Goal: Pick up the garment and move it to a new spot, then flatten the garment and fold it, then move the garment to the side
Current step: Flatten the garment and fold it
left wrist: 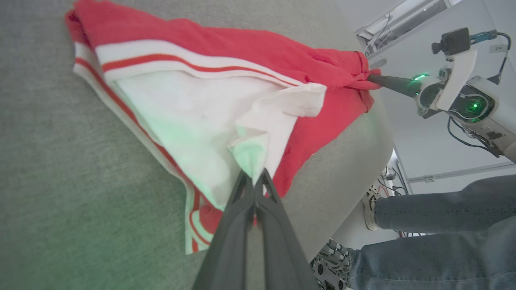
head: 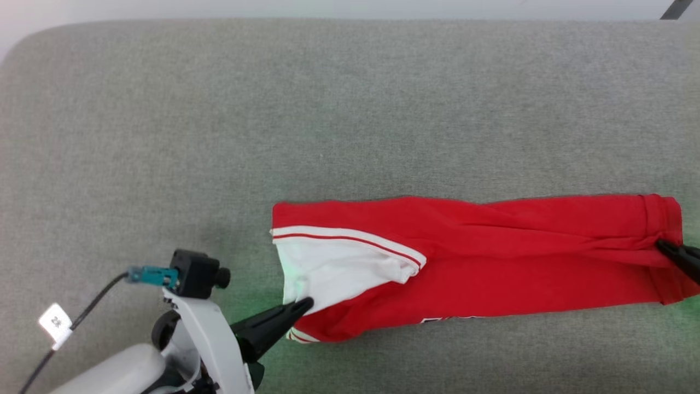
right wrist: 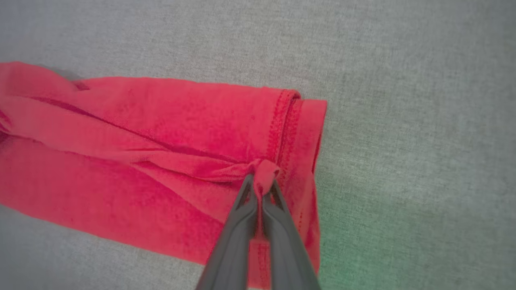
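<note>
Left tool [head: 307, 302] pinches white sleeve [head: 339, 271] of the garment [head: 492, 257]; right tool [right wrist: 262, 182] clamps its red hem [right wrist: 291, 129]; lettering [head: 440, 319] unreadable

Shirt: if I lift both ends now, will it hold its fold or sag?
Probably sag: the shirt is soft, creasing and bunching where the right fingers pinch its hem. Likely light: the cloth looks thin. The white sleeve pinched by the left fingers may flop open.
</note>
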